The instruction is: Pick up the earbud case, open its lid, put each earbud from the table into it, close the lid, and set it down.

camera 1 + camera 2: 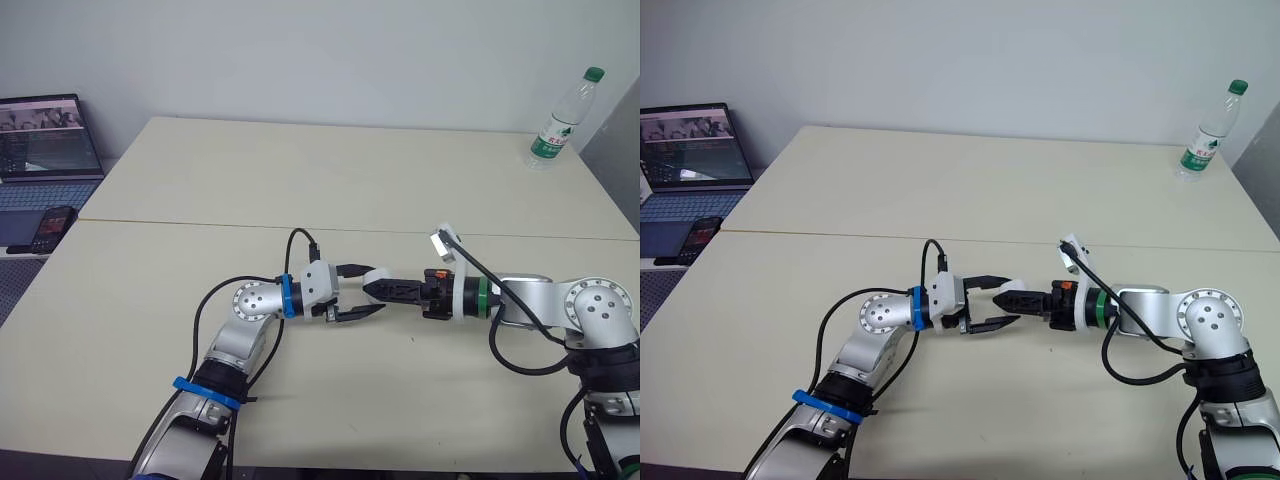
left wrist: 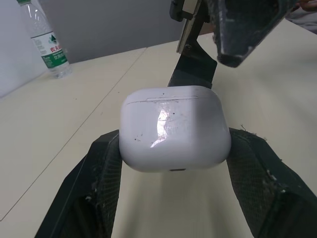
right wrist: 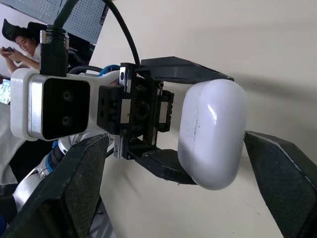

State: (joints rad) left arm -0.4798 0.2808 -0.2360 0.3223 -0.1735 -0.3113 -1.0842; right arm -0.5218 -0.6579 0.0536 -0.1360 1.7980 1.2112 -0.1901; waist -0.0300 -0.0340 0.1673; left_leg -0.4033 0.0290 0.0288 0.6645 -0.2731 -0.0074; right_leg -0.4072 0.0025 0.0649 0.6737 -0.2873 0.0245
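The case (image 2: pixel 176 131) is off the table (image 1: pixel 300 180), pinched by its sides between the left gripper's (image 1: pixel 1010 300) fingers, above mid-table. Its lid is shut, so I judge the pick-up done; whether the earbuds are already inside I cannot tell, and at least the set-down is left. The right gripper (image 1: pixel 388 290) meets it tip to tip, fingers spread either side of it. Counted: one case, two grippers, one bottle (image 1: pixel 565 118), one laptop (image 1: pixel 45 150), one phone (image 1: pixel 48 228).
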